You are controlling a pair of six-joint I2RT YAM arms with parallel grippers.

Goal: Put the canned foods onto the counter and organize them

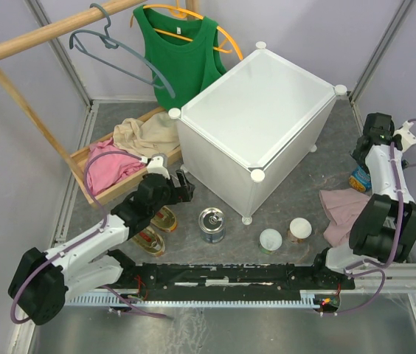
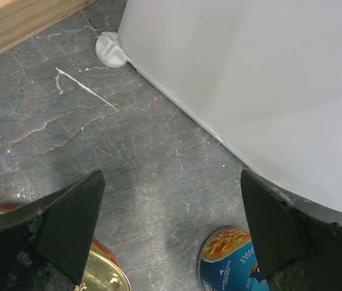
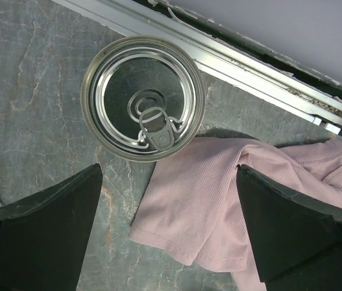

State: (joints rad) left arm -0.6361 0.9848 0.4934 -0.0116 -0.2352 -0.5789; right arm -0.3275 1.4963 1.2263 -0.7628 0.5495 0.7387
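The counter (image 1: 256,110) is the white cube cabinet in the middle, and its top is bare. On the floor in front of it stand a tall blue-labelled can (image 1: 212,225), two small white-lidded cans (image 1: 271,240) (image 1: 300,228) and two oval gold tins (image 1: 165,218) (image 1: 151,240). My left gripper (image 1: 185,187) is open and empty by the cabinet's left wall, above the tins. In the left wrist view (image 2: 171,224) the blue can (image 2: 228,262) and a gold tin (image 2: 98,274) lie below it. My right gripper (image 1: 361,158) (image 3: 168,224) is open just above the second tall can (image 1: 358,178) (image 3: 142,97).
A pink cloth (image 1: 341,210) (image 3: 219,200) lies beside the right can, under the right gripper. A wooden tray of clothes (image 1: 130,147) and a hanger rack with a green top (image 1: 178,51) stand at the back left. A metal rail (image 3: 262,73) runs behind the right can. The cabinet's foot (image 2: 110,50) is near the left gripper.
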